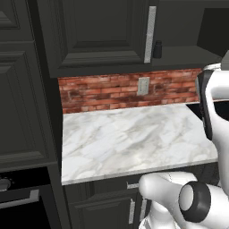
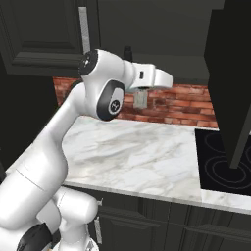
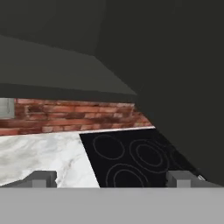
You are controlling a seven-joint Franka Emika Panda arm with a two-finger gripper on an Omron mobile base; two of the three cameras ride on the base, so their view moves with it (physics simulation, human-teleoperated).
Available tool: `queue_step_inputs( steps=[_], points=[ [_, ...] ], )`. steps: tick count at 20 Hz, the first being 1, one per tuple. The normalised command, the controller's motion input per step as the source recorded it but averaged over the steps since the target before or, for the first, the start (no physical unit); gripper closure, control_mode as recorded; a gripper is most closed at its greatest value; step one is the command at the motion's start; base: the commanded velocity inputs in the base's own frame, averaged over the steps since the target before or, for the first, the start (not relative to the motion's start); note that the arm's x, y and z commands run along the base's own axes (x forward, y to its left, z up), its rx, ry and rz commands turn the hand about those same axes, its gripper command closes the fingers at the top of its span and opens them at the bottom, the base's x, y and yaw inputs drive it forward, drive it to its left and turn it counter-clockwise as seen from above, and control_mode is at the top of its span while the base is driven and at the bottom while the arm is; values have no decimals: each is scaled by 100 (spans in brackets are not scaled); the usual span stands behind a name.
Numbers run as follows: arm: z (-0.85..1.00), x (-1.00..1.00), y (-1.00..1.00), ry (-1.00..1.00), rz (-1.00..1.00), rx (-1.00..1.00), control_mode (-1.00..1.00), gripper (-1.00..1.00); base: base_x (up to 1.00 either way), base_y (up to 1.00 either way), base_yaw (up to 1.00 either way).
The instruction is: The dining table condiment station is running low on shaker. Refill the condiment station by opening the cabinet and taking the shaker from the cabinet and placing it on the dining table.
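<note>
Marble counter [image 1: 134, 138] backed by red brick [image 1: 107, 91], black cooktop [image 2: 220, 162] at right, shaker [image 1: 157, 49] in open cabinet [image 1: 103, 36] above, gripper [image 3: 111, 179] wide open, empty.

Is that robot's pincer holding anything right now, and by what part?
Nothing is held. The pincer stands wide open with only air between its tips, and the shaker sits untouched on the cabinet shelf.

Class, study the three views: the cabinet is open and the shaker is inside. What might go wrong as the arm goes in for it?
1. The swung-out cabinet door hangs beside the arm; reaching in might strike it.
2. The shaker is small and stands back from the shelf's front edge; a nudge from the open gripper could tip it over.
</note>
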Motion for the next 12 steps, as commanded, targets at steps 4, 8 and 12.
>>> queue_step_inputs(
  steps=[4, 8, 12],
  points=[
    [-10, -2, 89, -23, 1, 20, -100, -100, 0, 0, 0],
    [-2, -4, 86, -19, 4, 17, -100, -100, 0, 0, 0],
    [0, -10, 78, -16, 8, 15, -100, -100, 0, 0, 0]
  ],
)
